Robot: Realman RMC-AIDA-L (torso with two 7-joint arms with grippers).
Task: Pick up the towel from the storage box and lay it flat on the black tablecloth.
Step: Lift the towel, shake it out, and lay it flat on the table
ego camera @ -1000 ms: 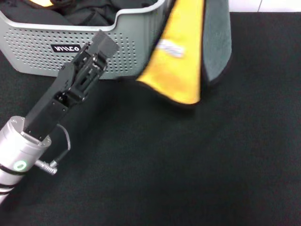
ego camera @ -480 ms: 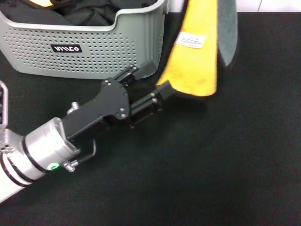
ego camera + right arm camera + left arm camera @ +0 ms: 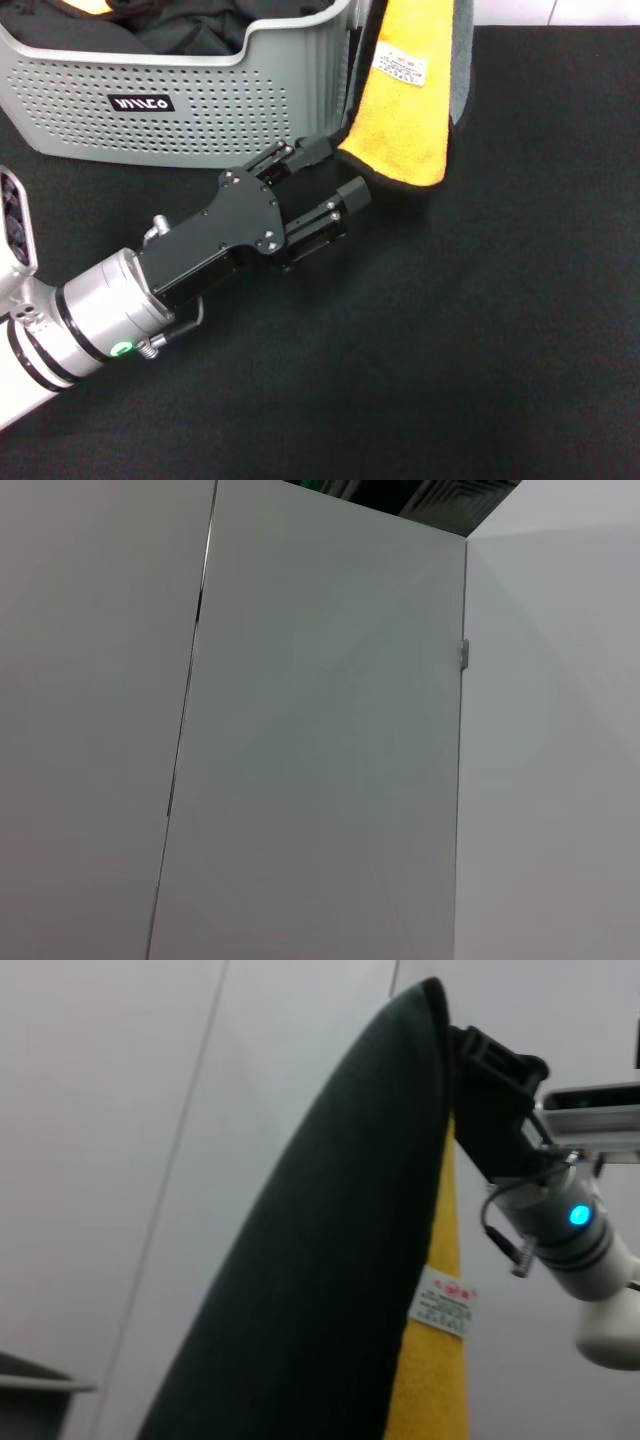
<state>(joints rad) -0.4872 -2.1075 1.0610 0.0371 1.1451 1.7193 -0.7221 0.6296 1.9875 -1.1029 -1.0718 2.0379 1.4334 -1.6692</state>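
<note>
- The towel (image 3: 410, 100) hangs folded beside the storage box (image 3: 190, 110), above the black tablecloth (image 3: 480, 320).
- The left gripper (image 3: 338, 172) has its fingers spread at the towel's lower corner.
- The right gripper (image 3: 490, 1090) pinches the towel's top.

Non-task stuff was pretty thin here. There was a black fabric garment (image 3: 190, 25) bunched up inside the basket, filling most of what showed of it, and a bit of orange cloth (image 3: 88, 5) poked out at the far left corner next to it. Behind everything stood a plain white panelled wall (image 3: 320, 760) with a thin vertical seam (image 3: 185, 720) and a small grey clip (image 3: 463, 654) at the corner joint.
</note>
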